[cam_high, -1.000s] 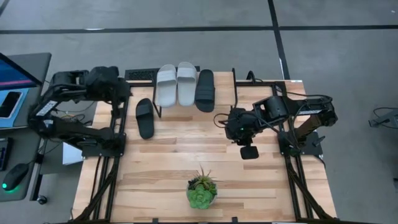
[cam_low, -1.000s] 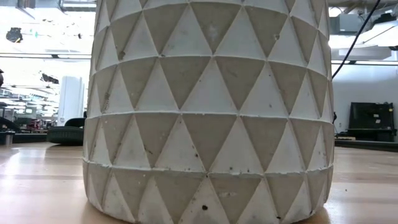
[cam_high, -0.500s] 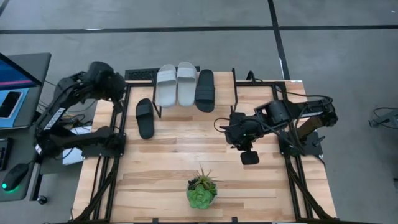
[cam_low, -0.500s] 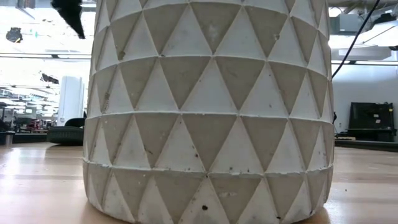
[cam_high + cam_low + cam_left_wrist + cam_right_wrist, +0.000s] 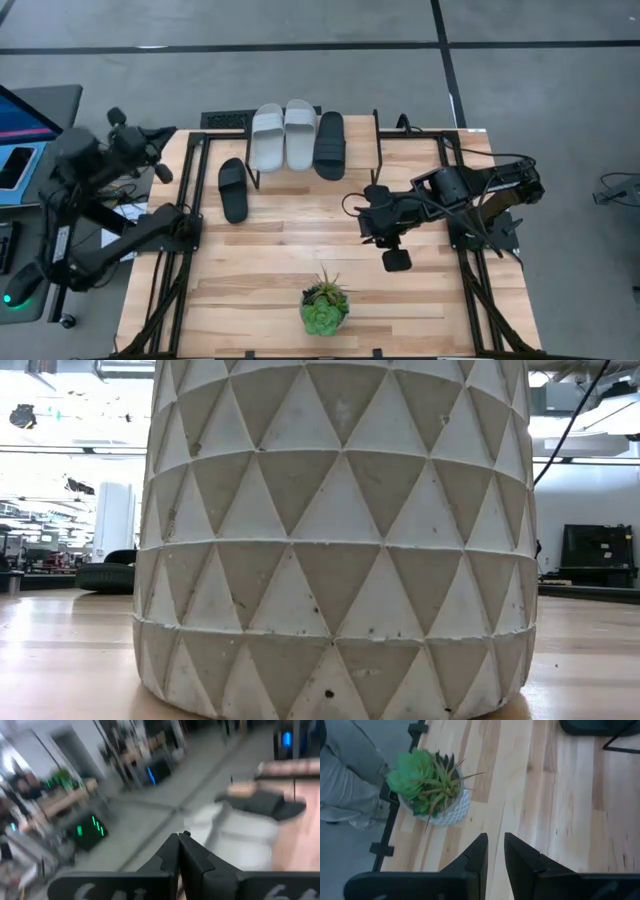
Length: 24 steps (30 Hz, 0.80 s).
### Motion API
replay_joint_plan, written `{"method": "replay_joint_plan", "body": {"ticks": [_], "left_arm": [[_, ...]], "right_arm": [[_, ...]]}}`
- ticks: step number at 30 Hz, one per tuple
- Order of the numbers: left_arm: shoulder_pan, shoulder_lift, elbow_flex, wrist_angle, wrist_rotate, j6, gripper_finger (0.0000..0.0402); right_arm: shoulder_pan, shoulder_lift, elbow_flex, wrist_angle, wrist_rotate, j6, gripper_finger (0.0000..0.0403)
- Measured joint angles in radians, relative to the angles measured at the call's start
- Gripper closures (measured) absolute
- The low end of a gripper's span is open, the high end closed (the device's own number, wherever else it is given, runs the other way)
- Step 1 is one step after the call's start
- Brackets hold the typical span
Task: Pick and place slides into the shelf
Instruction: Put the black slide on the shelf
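While overhead shows slides (image 5: 285, 135), low view seemingly only pot (image 5: 340, 530) and part of one slide

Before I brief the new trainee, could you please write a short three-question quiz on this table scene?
1. How many slides lie on the shelf?
2. True or false: the right gripper holds a slide.
3. Which stands nearest the potted plant: A) the left gripper, B) the right gripper, C) the shelf?

Key:
1. Three: two light grey slides and one black slide; another black slide lies on the table.
2. False; it is empty.
3. B.
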Motion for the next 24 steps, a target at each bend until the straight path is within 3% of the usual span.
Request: {"method": "replay_joint_plan", "body": {"ticks": [3,5,10,16,24], "left_arm": [[-0.024,-0.122,-0.154,0.271,-0.027,-0.072,0.0401],[-0.041,-0.174,-0.278,0.432,-0.101,-0.121,0.0401],[-0.061,-0.108,-0.445,0.447,-0.249,-0.139,0.0401],[-0.011,0.118,-0.363,0.242,-0.282,-0.111,0.0401],[-0.125,0.227,-0.276,0.199,-0.452,0.015,0.0401]], "right_arm": [[-0.008,0.000,0.000,0.019,0.003,0.015,0.0349],[-0.013,0.000,0.000,0.034,0.003,0.023,0.0349],[-0.029,0.000,0.000,0.041,0.003,0.066,0.0349],[-0.029,0.000,0.000,0.034,-0.002,0.111,0.0349],[-0.024,0.000,0.000,0.011,-0.004,0.112,0.0349]]}}
